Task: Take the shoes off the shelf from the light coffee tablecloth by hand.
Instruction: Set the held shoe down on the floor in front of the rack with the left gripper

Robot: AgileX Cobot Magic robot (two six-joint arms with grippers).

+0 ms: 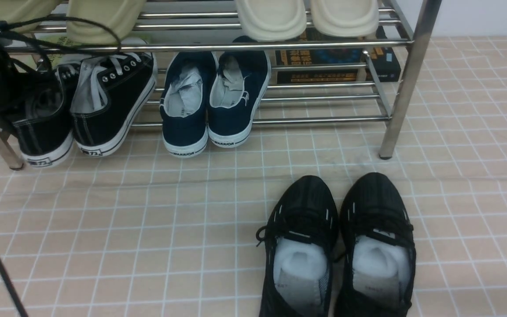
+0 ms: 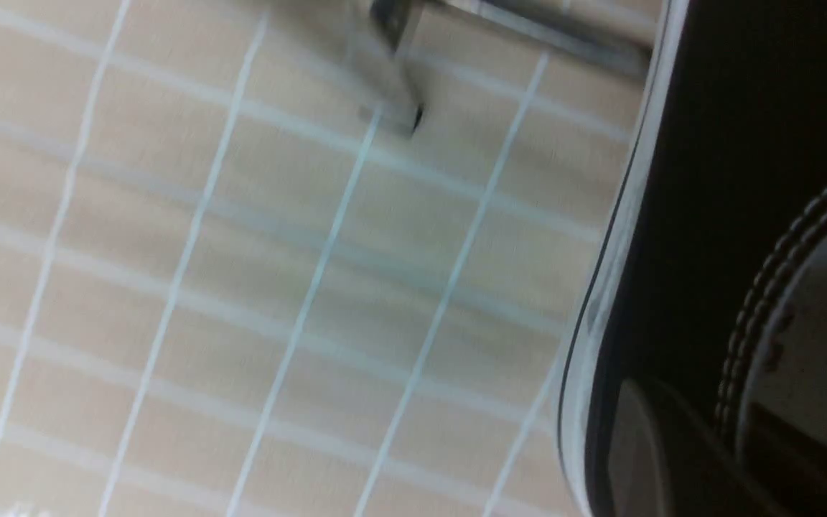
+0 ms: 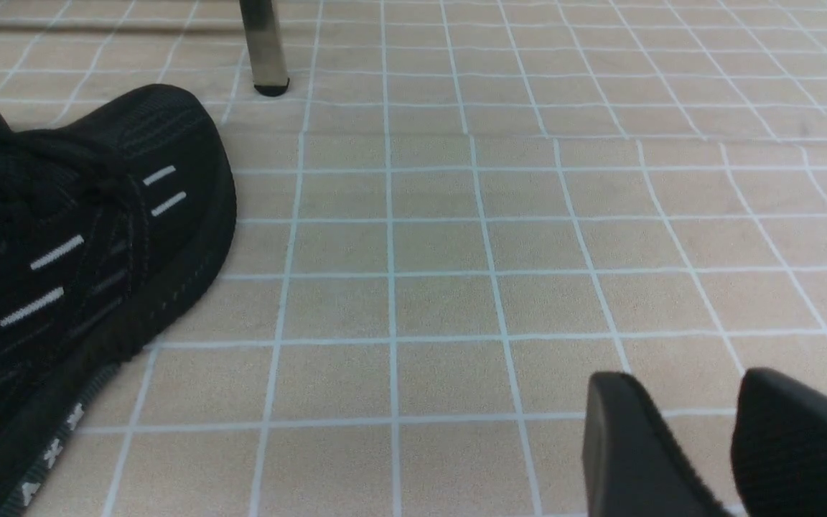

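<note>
The pair of black canvas sneakers stands at the left of the chrome shelf's (image 1: pixel 405 88) lower tier, heels toward me: the right one (image 1: pixel 112 101) free, the left one (image 1: pixel 44 132) under my left arm. My left gripper (image 1: pixel 33 103) straddles that shoe's collar; in the left wrist view the gripper (image 2: pixel 701 402) has one finger (image 2: pixel 639 452) outside the black wall (image 2: pixel 708 179) and the other inside, shut on it. My right gripper (image 3: pixel 679 380) is open and empty, low over the light coffee tablecloth (image 3: pixel 442 244), out of the front view.
Navy WARRIOR slip-ons (image 1: pixel 211 101) stand beside the sneakers. Black mesh shoes (image 1: pixel 341 246) lie on the cloth (image 1: pixel 148 229) at front right, one close to my right gripper (image 3: pixel 83 237). Cream slippers (image 1: pixel 306 17) sit on the top tier, dark boxes (image 1: pixel 324 66) behind. A rack leg (image 3: pixel 263 50) stands ahead.
</note>
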